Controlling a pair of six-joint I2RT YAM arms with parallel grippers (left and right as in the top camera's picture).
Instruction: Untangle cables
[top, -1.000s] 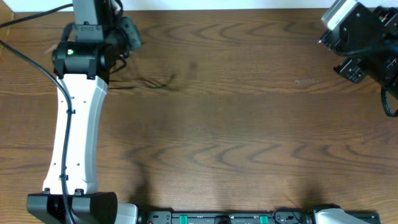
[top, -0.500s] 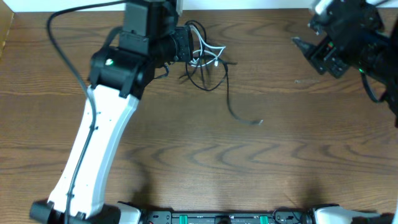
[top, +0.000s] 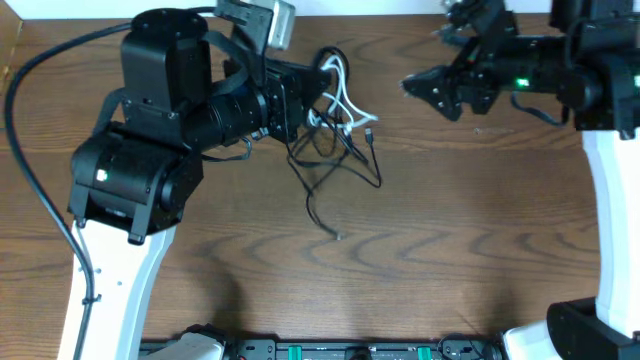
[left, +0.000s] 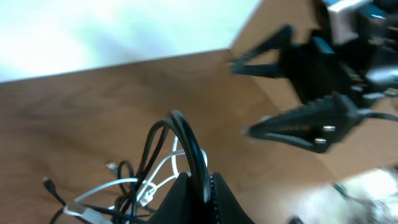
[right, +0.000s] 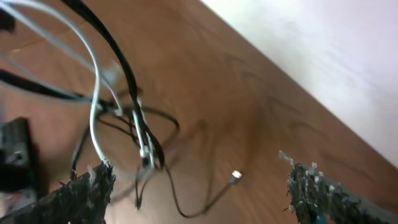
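Black cables (top: 322, 150); 1 white cable (top: 345, 103); brown wood-grained table (top: 470, 230)

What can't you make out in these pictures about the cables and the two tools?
Overhead: how the cables cross inside the tangle; strands too thin and overlapping, partly covered by the left tool.
Left wrist: the tangle's lower part; cut off by the bottom edge, hidden behind the left tool.
Right wrist: cable count and plug types; the cables overlap beyond the open right tool.
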